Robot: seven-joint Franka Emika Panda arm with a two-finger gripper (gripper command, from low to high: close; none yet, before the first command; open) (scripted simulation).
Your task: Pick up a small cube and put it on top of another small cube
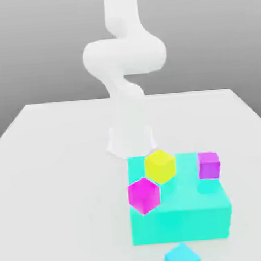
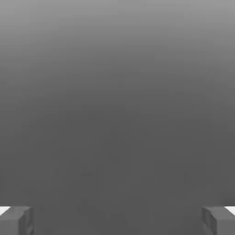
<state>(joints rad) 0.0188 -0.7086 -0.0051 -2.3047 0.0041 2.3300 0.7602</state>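
item: yellow cube [image 1: 160,166], small, rigid, likely light, smooth-faced; sits on the teal block [image 1: 183,217] near its far edge. take it by two opposite flat sides. gripper [image 2: 117,220] fingers spread wide, empty.

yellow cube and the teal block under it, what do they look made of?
Yellow cube: flat, uniform colour, no grain, no sharp highlights; reads as matte plastic, though a render leaves it open. Teal block: same untextured matte look, faces differing only by shading; plastic or painted foam, can't tell.
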